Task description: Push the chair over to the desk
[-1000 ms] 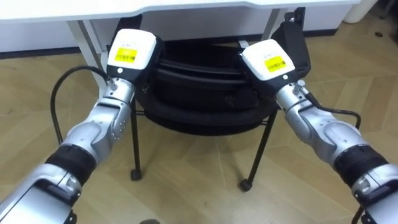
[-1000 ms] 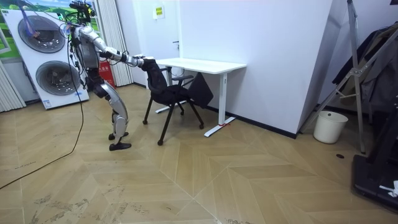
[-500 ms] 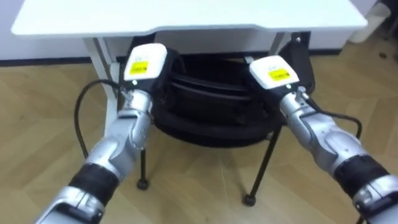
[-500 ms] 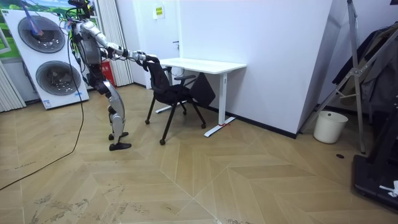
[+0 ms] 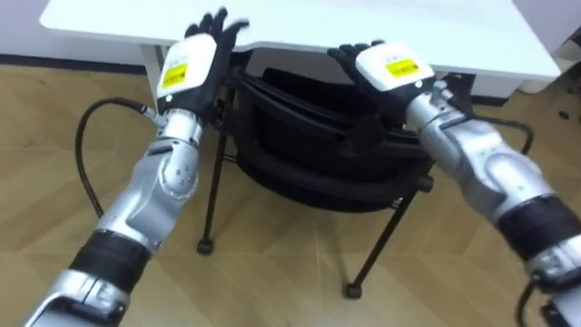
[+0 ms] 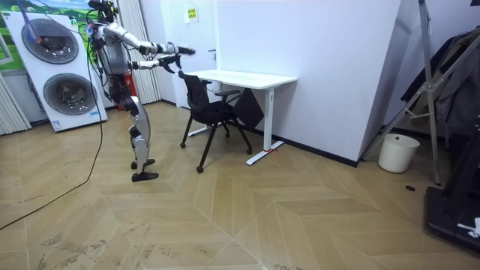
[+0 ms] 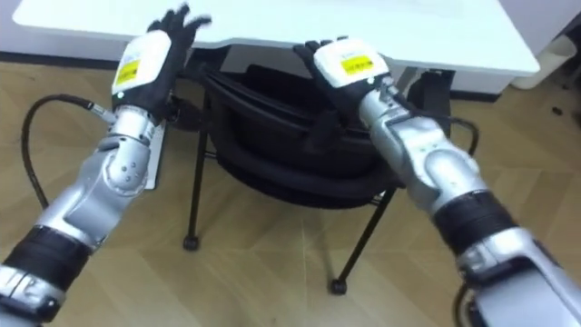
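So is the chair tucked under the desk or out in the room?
Partly tucked: the chair has its seat under the white desk, backrest at its edge. The left hand and right hand hover open above it.

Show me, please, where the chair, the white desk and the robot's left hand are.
chair (image 5: 304,136): left eye view, on its black backrest.
white desk (image 5: 300,23): left eye view, on the tabletop.
left hand (image 5: 189,65): left eye view, on the back of the hand.
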`<state>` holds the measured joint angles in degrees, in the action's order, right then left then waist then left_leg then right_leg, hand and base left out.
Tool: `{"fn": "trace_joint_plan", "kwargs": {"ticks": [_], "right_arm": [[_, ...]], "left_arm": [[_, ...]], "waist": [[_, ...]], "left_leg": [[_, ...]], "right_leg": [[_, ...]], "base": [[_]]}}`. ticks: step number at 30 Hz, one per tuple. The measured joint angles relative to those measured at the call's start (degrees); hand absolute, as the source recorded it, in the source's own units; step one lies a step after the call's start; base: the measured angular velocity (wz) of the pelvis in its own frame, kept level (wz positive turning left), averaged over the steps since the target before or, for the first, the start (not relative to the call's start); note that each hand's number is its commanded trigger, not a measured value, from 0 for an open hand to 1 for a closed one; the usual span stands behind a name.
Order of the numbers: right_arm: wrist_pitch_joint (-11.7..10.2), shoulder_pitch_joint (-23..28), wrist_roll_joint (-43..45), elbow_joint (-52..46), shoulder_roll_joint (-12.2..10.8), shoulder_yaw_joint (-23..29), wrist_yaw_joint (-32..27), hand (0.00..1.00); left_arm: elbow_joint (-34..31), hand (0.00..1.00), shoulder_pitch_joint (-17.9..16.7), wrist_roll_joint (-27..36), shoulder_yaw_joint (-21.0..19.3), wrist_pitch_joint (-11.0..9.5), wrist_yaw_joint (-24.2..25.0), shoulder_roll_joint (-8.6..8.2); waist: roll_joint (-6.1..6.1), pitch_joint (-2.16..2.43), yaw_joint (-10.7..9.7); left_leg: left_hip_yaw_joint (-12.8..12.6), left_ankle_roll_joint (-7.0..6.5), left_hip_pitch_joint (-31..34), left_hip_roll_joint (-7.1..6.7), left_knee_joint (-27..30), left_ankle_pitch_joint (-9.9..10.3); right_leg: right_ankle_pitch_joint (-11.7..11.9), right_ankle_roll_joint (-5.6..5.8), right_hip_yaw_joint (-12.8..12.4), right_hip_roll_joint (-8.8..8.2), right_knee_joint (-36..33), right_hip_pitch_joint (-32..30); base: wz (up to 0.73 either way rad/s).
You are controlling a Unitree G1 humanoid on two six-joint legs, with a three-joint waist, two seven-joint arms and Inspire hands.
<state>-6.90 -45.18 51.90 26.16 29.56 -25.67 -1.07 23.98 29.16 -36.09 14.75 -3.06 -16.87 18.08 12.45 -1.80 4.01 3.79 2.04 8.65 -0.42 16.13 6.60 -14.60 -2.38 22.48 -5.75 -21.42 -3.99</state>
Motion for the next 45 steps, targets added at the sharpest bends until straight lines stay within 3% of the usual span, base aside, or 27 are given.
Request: {"fn": "trace_joint_plan", "kwargs": {"ticks": [2,3,5,7,12,14,16,18,21,22,24,26,27,29,30,32,33,35,36,37,38,39,40,41,42,44,45], "right_arm": [[0.74,-9.00,-1.96,0.18,1.25,1.87,-3.83,0.00],[0.73,-10.77,-2.89,0.20,1.70,2.28,-5.09,0.00],[0.65,-16.45,-5.86,-0.22,4.09,2.81,-9.83,0.00],[0.61,-18.23,-7.50,-0.07,6.06,3.11,-12.68,0.00],[0.61,-19.77,-8.58,-1.44,8.34,6.83,-17.37,0.00],[0.44,-19.76,-8.95,-5.71,14.73,6.88,-18.63,0.00],[-0.34,-19.71,-10.68,-9.39,18.58,8.89,-19.74,0.00],[-0.74,-19.65,-13.69,-12.34,21.69,11.60,-22.50,0.00],[-0.78,-17.64,-17.82,-16.91,25.01,15.53,-26.76,0.00],[-1.11,-14.58,-20.01,-19.80,26.69,19.00,-27.84,0.00],[-1.47,-9.16,-22.62,-23.98,27.85,26.68,-29.46,0.00],[-2.56,1.04,-26.40,-28.95,27.91,40.62,-32.62,0.00],[-3.11,4.78,-28.69,-30.14,27.95,44.63,-33.52,0.00],[-4.39,21.57,-36.51,-32.22,25.73,59.49,-36.23,0.00],[-4.50,25.32,-38.89,-32.36,24.74,62.33,-36.59,0.00],[-4.64,39.73,-49.39,-32.44,20.05,72.57,-37.34,0.00],[-4.80,42.91,-52.64,-32.54,18.54,74.92,-37.65,0.00],[-4.92,53.39,-68.70,-32.56,13.87,81.50,-39.78,0.00],[-4.93,55.15,-72.56,-32.56,12.50,82.65,-40.40,0.00],[-5.13,58.73,-79.07,-32.52,9.35,84.64,-41.44,0.00],[-5.60,62.67,-85.54,-32.21,5.57,85.97,-41.96,0.00],[-5.83,64.45,-87.99,-31.70,3.57,86.03,-41.96,0.00],[-6.17,68.35,-91.82,-29.62,-1.71,85.85,-41.46,0.00],[-6.16,72.28,-95.35,-26.43,-7.30,84.94,-40.49,0.00],[-6.15,74.23,-96.62,-23.78,-9.77,83.98,-39.81,0.00],[-4.63,76.82,-101.87,-9.04,-16.64,78.68,-37.35,0.00],[-4.29,76.65,-102.71,-5.45,-18.00,77.54,-36.89,0.00]], "left_arm": [[-1.57,0.00,3.03,0.12,-1.83,-0.08,0.05,1.45],[-1.92,0.00,3.90,0.32,-1.92,-0.08,0.05,2.08],[-6.44,0.00,5.38,0.52,-3.41,-0.30,-0.23,4.83],[-7.95,0.00,6.91,0.51,-4.36,-1.26,-0.65,6.19],[-11.32,0.00,11.03,0.38,-9.04,-1.08,-2.61,11.07],[-13.16,0.00,11.22,0.43,-9.56,-0.99,-2.98,14.57],[-15.14,0.00,10.80,0.19,-11.41,-1.02,-3.46,16.54],[-16.11,0.00,10.52,-0.03,-13.97,-1.31,-5.14,17.15],[-18.48,0.00,6.73,0.44,-19.94,-1.43,-7.99,19.30],[-20.53,0.00,3.89,0.95,-23.16,-2.04,-9.09,19.96],[-24.06,0.00,-1.20,1.18,-29.35,-2.57,-11.42,19.94],[-28.83,0.00,-10.43,2.36,-39.31,-4.09,-14.88,19.64],[-30.09,0.00,-13.00,3.14,-41.90,-4.61,-15.56,19.60],[-32.91,0.00,-23.28,5.32,-52.39,-5.78,-20.29,17.52],[-33.23,0.00,-25.53,6.19,-54.64,-5.94,-21.52,16.58],[-33.68,0.00,-34.57,11.98,-62.33,-7.36,-26.95,12.81],[-33.99,0.00,-36.86,14.26,-63.93,-7.88,-28.29,11.79],[-33.84,0.00,-45.10,25.77,-67.33,-9.38,-34.08,8.52],[-33.55,0.00,-46.26,28.75,-67.83,-9.61,-35.19,7.91],[-32.43,0.00,-48.15,34.50,-68.30,-10.72,-37.30,6.98],[-31.32,0.00,-49.97,40.48,-68.52,-11.68,-39.24,5.01],[-30.72,0.00,-51.05,43.11,-68.37,-12.02,-40.01,3.72],[-27.81,0.00,-53.10,47.04,-67.43,-12.39,-41.11,0.55],[-22.93,0.00,-54.67,50.39,-65.57,-12.34,-41.14,-2.40],[-19.79,0.00,-55.39,51.90,-64.22,-12.29,-40.97,-3.60],[-4.46,0.00,-57.00,59.09,-59.79,-11.16,-38.30,-6.84],[-1.14,0.00,-57.12,60.88,-58.87,-10.69,-37.48,-7.51]], "waist": [[0.03,0.02,-0.43],[0.04,0.03,-0.37],[0.06,0.05,-0.54],[0.09,0.07,-0.28],[-0.56,0.32,-0.95],[-1.57,0.72,-0.91],[-2.41,1.14,-0.81],[-3.65,1.64,-0.74],[-5.34,2.17,-0.57],[-5.79,2.31,-0.80],[-6.61,2.26,-1.87],[-7.97,2.22,-3.81],[-8.04,2.23,-3.81],[-9.15,2.02,-4.62],[-9.50,2.04,-4.88],[-10.95,2.35,-5.66],[-11.22,2.50,-5.74],[-11.71,2.84,-5.98],[-11.74,2.85,-5.97],[-11.73,2.88,-6.13],[-11.60,2.78,-6.35],[-11.59,2.66,-6.46],[-11.44,2.63,-6.59],[-11.42,2.59,-6.53],[-11.41,2.60,-6.49],[-11.22,2.69,-6.41],[-11.21,2.73,-6.35]], "left_leg": [[0.83,0.01,-0.20,0.08,-0.50,-0.01],[1.08,0.01,-0.28,0.11,-0.50,0.00],[1.41,0.01,-0.79,0.10,-0.58,0.00],[1.50,0.01,-1.55,-0.15,-0.71,0.00],[1.85,0.00,-0.32,-0.64,-0.32,0.00],[1.85,-0.01,0.30,-0.88,-0.18,-0.01],[1.80,-0.02,0.30,-1.06,-0.19,-0.01],[1.59,-0.03,-0.07,-1.18,-0.53,-0.02],[0.37,-0.03,-1.95,-1.15,-1.06,-0.02],[-0.22,-0.03,-2.48,-1.11,-1.58,-0.02],[-0.41,-0.04,-2.60,-1.16,-1.65,-0.01],[-0.85,-0.25,-2.31,-1.09,-1.67,0.14],[-1.28,-0.27,-2.35,-1.06,-1.67,0.16],[-2.49,-0.92,-3.39,-0.84,-1.70,0.62],[-2.98,-1.07,-3.72,-0.79,-1.83,0.72],[-5.38,-1.49,-5.39,-0.35,-3.66,1.00],[-5.44,-1.49,-5.46,-0.41,-3.93,1.02],[-6.79,-1.53,-5.88,-0.33,-4.79,1.03],[-6.89,-1.53,-6.16,-0.37,-4.81,1.03],[-6.95,-1.54,-6.51,-0.37,-4.83,1.05],[-7.38,-1.53,-7.04,-0.27,-5.14,1.05],[-7.68,-1.53,-7.44,-0.19,-5.37,1.05],[-7.77,-1.48,-7.91,-0.06,-5.45,1.09],[-7.77,-1.45,-8.16,0.01,-5.50,1.17],[-7.75,-1.43,-8.25,0.05,-5.49,1.33],[-8.16,-1.35,-8.36,0.30,-5.34,1.75],[-8.30,-1.32,-8.30,0.35,-5.22,1.86]], "right_leg": [[0.20,0.13,1.17,0.58,1.87,1.28],[0.39,0.16,1.32,0.81,2.42,1.69],[1.26,0.46,2.89,1.42,5.50,4.05],[1.79,0.89,3.02,1.72,7.32,5.88],[2.01,1.26,2.87,1.74,8.12,5.96],[2.17,1.52,2.15,1.80,8.68,5.90],[2.21,1.60,1.18,1.78,8.93,5.96],[2.24,1.65,0.80,1.63,8.92,6.26],[2.50,2.08,-1.34,1.66,9.79,7.34],[2.50,2.09,-1.99,1.67,10.14,7.91],[2.53,2.13,-1.97,1.68,10.91,8.19],[2.68,2.27,-2.30,1.85,11.42,8.09],[2.69,2.27,-2.81,1.84,11.72,8.00],[2.74,2.28,-3.91,1.86,11.90,8.74],[2.71,2.34,-4.17,1.83,11.84,8.81],[2.57,2.57,-5.85,1.87,11.69,8.62],[2.42,2.72,-6.32,1.86,11.55,8.49],[1.64,2.80,-8.44,1.63,10.01,7.00],[1.38,2.83,-8.45,1.54,9.62,7.01],[0.98,2.76,-8.67,1.53,9.30,7.21],[0.51,2.65,-9.45,1.56,8.76,6.97],[0.34,2.56,-9.82,1.61,8.67,7.02],[0.27,2.49,-10.03,1.71,8.67,7.41],[0.24,2.45,-9.99,1.74,8.60,7.67],[0.22,2.43,-9.96,1.76,8.57,7.77],[0.06,2.39,-10.86,1.41,7.84,7.57],[0.00,2.40,-11.18,1.38,7.51,7.32]], "base": [[0.28],[0.27],[0.31],[0.32],[0.23],[0.20],[0.03],[0.00],[-0.22],[-0.14],[-0.08],[-0.02],[-0.26],[-0.27],[-0.26],[-0.35],[-0.27],[-0.33],[-0.21],[-0.10],[-0.12],[-0.16],[-0.10],[-0.03],[0.00],[-0.15],[-0.17]]}}
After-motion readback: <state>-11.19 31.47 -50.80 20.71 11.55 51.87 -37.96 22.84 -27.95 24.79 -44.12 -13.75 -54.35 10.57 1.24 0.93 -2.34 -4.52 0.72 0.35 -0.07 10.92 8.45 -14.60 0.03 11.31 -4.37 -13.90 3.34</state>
